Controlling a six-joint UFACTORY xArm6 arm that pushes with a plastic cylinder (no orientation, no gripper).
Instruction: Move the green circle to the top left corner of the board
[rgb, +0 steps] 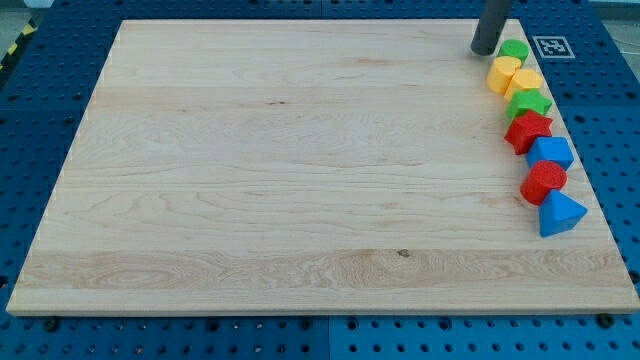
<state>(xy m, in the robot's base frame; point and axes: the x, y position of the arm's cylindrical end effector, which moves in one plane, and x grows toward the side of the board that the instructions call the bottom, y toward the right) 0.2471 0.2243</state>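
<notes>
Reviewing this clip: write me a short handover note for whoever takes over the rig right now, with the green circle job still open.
My tip rests at the view's top right, just left of the round green circle block.
The circle heads a column along the wooden board's right edge: yellow heart block, second yellow block, green star block, red star block, blue block, second red block, blue triangular block.
Done: nothing visible. Left: push the circle across to the top left corner.
</notes>
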